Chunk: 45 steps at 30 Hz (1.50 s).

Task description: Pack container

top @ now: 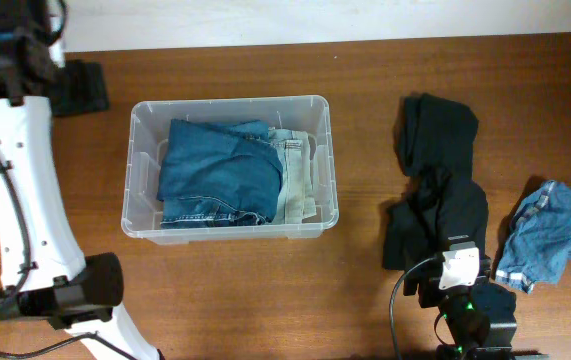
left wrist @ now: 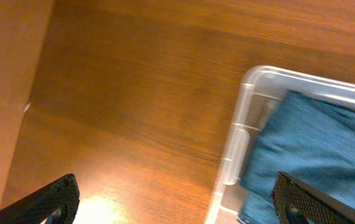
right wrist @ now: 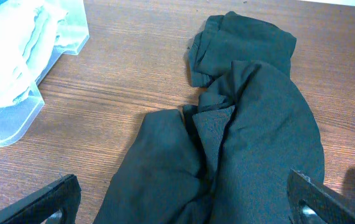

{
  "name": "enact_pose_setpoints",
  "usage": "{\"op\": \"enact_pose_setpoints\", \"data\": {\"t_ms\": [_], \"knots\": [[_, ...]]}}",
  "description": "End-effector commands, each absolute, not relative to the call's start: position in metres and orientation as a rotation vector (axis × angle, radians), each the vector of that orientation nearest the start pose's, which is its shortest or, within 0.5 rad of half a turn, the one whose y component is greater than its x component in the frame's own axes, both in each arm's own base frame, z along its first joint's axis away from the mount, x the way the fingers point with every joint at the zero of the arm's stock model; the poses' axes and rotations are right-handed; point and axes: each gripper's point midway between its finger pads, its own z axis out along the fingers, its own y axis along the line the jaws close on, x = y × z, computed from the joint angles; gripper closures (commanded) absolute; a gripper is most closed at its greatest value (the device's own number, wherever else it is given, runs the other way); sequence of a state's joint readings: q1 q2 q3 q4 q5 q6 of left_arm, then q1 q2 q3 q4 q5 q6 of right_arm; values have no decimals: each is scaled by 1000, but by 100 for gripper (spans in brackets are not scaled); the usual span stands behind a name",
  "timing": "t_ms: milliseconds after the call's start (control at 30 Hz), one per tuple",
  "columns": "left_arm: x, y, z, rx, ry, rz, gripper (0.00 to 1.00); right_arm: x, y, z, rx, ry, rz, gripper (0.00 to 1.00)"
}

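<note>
The clear plastic container [top: 227, 103] stands left of the table's centre. It holds folded blue jeans [top: 215, 170] and a pale green garment [top: 295, 175]. In the left wrist view I see its corner [left wrist: 245, 106] and the jeans [left wrist: 314, 149]. My left gripper [left wrist: 177, 205] is wide open and empty, above the table by the container's left end [top: 83, 88]. A black garment [top: 435, 170] lies crumpled at the right. My right gripper [right wrist: 183, 211] is wide open and empty, just above the black garment's near end [right wrist: 258, 124].
A small blue denim piece [top: 550, 235] lies at the far right, beside the black garment. The container's corner with the pale garment shows at the left of the right wrist view [right wrist: 15, 118]. The right arm's wrist [top: 460, 300] is at the front edge.
</note>
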<state>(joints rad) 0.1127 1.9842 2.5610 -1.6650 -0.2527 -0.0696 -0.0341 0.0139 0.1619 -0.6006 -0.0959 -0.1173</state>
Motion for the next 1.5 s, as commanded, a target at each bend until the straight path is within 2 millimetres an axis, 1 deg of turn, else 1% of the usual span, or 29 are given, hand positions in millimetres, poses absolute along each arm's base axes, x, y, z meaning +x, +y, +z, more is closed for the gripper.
{"op": "enact_pose_setpoints", "data": {"t_ms": [0,67,167,200,233,300,400,533,567,633,767,800,833,867,1000,1033,1133,1167,1367,1433,1467], "knots": [[393,110,339,-428,2577,372,1,210,9,104,-147,2016,-1,2],[391,115,339,-446,2576,376,0,210,9,104,-147,2016,-1,2],[391,117,339,-451,2575,378,0,211,8,105,-148,2011,-8,1],[391,117,339,-451,2574,378,1,214,5,111,-138,1984,-28,1],[390,117,339,-451,2576,378,0,217,5,119,-136,1949,-32,2],[390,117,339,-451,2576,378,1,221,5,129,-130,1906,-31,1],[390,117,339,-451,2576,378,0,221,15,132,-164,1890,24,2],[390,117,339,-451,2576,378,1,220,40,141,-261,1842,163,1],[390,117,339,-451,2576,378,0,218,47,144,-259,1829,229,1],[390,117,339,-451,2576,378,0,217,56,149,-190,1825,362,1],[390,117,339,-451,2576,378,1,216,61,152,-110,1828,467,1],[390,117,339,-451,2576,378,1,218,61,160,-88,1798,487,2],[390,117,339,-451,2576,378,0,218,61,164,-88,1784,488,2],[390,117,339,-451,2576,378,0,221,61,178,-83,1736,495,2],[391,117,339,-451,2575,378,1,228,60,206,-50,1655,527,1],[390,117,339,-451,2576,378,1,230,60,209,-39,1653,537,2],[390,117,339,-451,2576,379,1,241,60,214,-10,1695,558,2],[390,117,339,-451,2576,378,1,248,59,215,3,1730,560,2],[390,117,339,-451,2576,379,1,298,58,239,1,1922,551,2],[390,117,339,-451,2576,378,1,313,68,252,-47,1986,612,2],[390,117,339,-451,2576,378,0,318,79,262,-79,2018,692,2]]}}
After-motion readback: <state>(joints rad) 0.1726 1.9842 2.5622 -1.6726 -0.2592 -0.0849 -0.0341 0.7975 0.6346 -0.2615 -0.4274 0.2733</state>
